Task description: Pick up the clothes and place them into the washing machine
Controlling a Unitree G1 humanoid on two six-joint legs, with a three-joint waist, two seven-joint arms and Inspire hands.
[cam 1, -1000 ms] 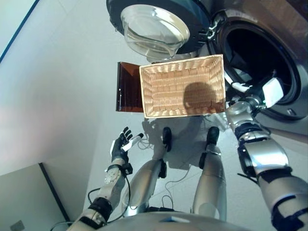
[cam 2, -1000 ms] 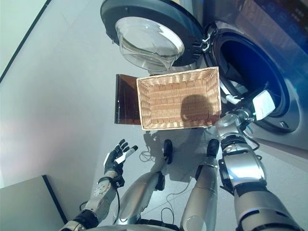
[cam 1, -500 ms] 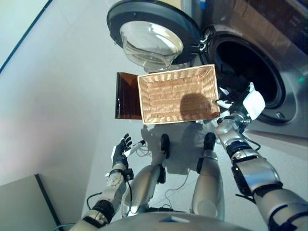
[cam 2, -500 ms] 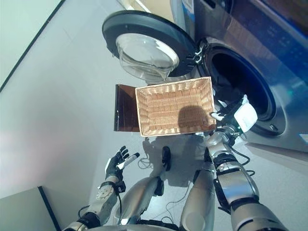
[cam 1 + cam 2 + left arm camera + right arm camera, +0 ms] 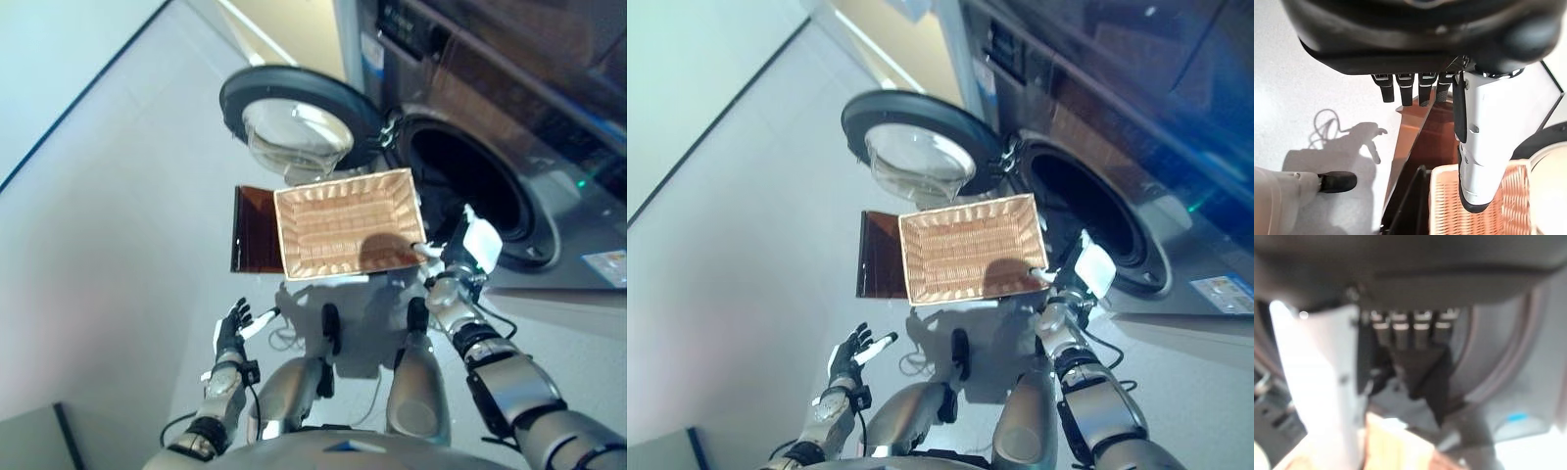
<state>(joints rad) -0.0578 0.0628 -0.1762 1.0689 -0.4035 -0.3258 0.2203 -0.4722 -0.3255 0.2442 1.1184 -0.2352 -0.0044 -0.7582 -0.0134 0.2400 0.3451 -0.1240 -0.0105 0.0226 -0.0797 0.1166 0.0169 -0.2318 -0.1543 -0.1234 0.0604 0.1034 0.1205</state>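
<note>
one wicker basket on brown stand, beside open washing machine.

Head stereo pair looks down; wrist cameras close; all share basket.

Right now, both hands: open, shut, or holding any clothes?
Left hand: open, fingers spread, holding nothing, low over the floor.
Right hand: open, fingers straight, holding nothing, between the wicker basket and the washing machine opening.
</note>
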